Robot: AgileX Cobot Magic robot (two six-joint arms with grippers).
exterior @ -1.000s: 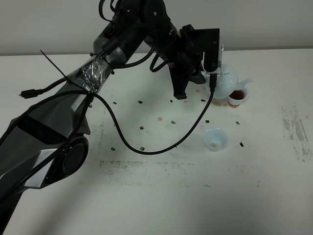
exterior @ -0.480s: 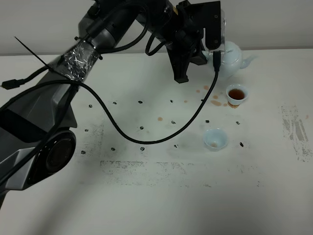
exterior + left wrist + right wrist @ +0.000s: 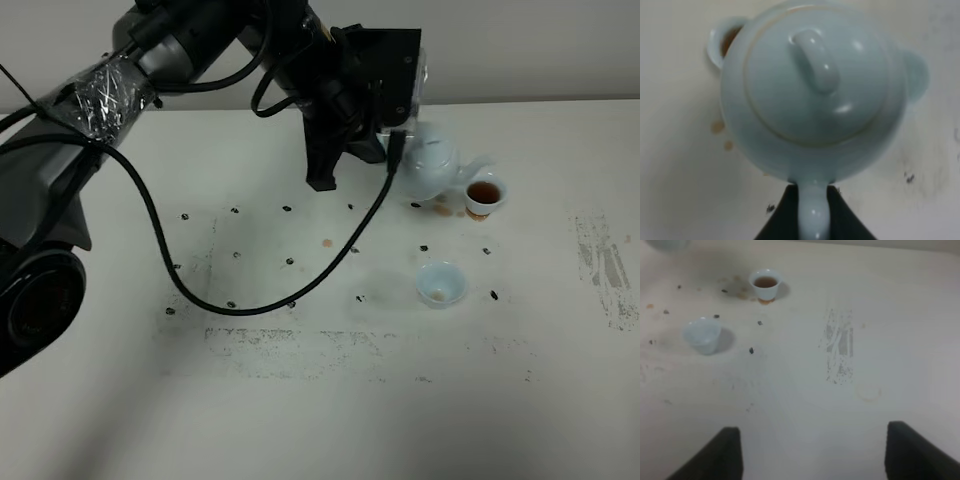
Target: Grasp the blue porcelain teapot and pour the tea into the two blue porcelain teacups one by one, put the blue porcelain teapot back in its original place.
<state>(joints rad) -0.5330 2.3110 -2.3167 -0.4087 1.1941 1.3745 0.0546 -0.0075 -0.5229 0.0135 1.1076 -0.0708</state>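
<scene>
Pale wall behind; white table, scuffed, dotted with black marks, tea drips by the cups. We see the blue porcelain teapot at about 1 o'clock from table centre, with the left gripper clamped on its thin loop handle. The pot is lifted off the table. The filled teacup is just beside the spout, at 3 o'clock of the pot. The empty teacup is at 6 o'clock, apart. The right gripper has its fingers wide apart and holds nothing. We judge the pot glazed, slippery, brittle and heavy with tea. Its lid may slide when tipped. Hold by the handle, firmly, and tilt slowly.
</scene>
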